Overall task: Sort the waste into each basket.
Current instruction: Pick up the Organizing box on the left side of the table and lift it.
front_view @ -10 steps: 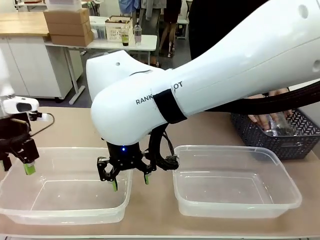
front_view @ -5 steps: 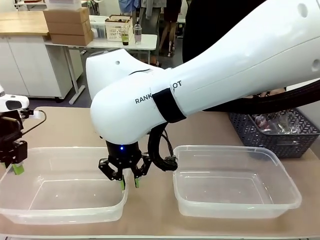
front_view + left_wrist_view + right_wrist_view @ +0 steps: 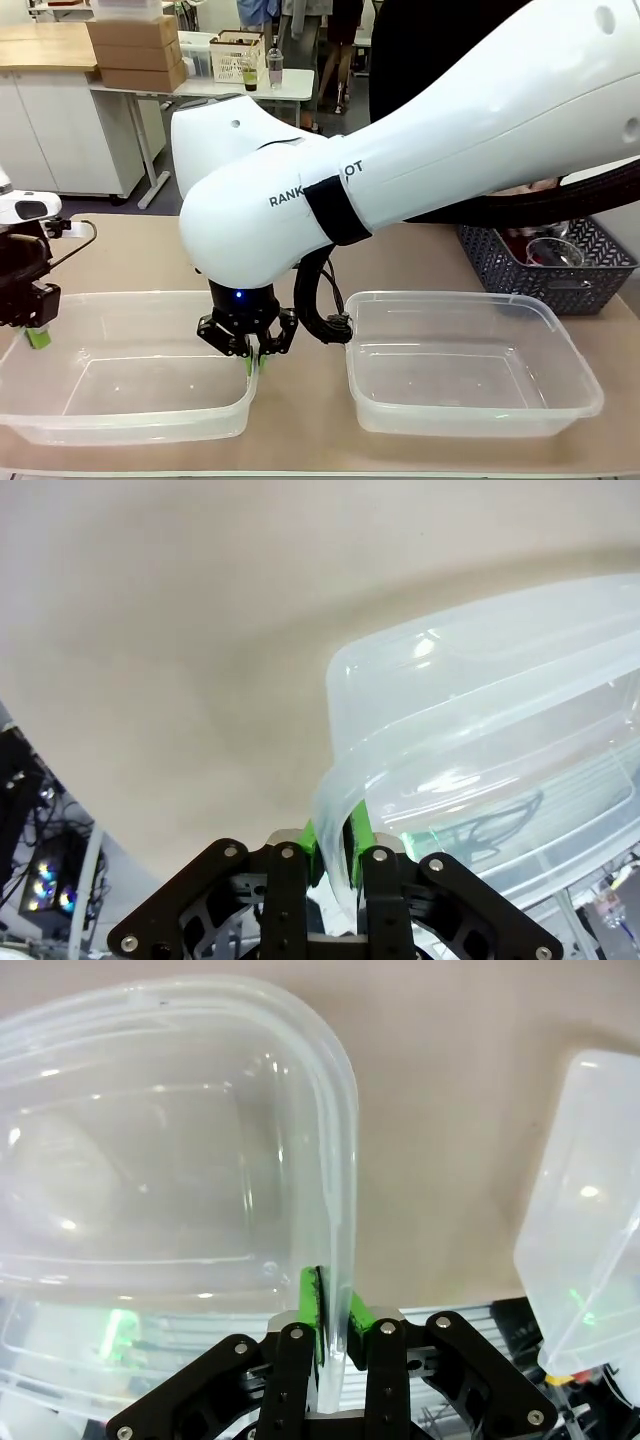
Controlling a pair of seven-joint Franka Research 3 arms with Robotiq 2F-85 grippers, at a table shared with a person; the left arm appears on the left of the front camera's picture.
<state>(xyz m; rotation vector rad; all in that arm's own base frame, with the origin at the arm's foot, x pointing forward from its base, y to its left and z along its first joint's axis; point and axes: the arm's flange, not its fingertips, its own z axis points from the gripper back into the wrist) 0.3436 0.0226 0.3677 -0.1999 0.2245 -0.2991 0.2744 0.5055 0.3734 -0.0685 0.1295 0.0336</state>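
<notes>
Front view shows what has changed over the last second: the right gripper (image 3: 254, 360), spread wide over the right edge of the left tub (image 3: 60, 425), has now clenched on that rim, and the left gripper (image 3: 37, 338), which hung over the tub's left edge, has drawn outward and pinched the left rim. Both wrist views confirm it, each pair of green pads (image 3: 312, 1312) squeezing a thin clear wall between them, the left gripper (image 3: 340, 848) on a rounded corner, the right gripper (image 3: 334, 1322) on a short edge.

My reading is that the 2 arms mean to shift or steady this tub before any sorting starts; neither tub holds any waste yet.

The right tub (image 3: 560, 410) sits just beside the right gripper's outer side, apart from it. Beyond it, well away from both tools, the dark lattice basket (image 3: 590, 285) holds a clear bottle (image 3: 552, 250), with a person's hand (image 3: 530, 192) at it.

Both tubs are thin, glossy, see-through plastic with rolled rims and rounded corners, likely flexible under a pinch. The table (image 3: 420, 260) is matte tan.
</notes>
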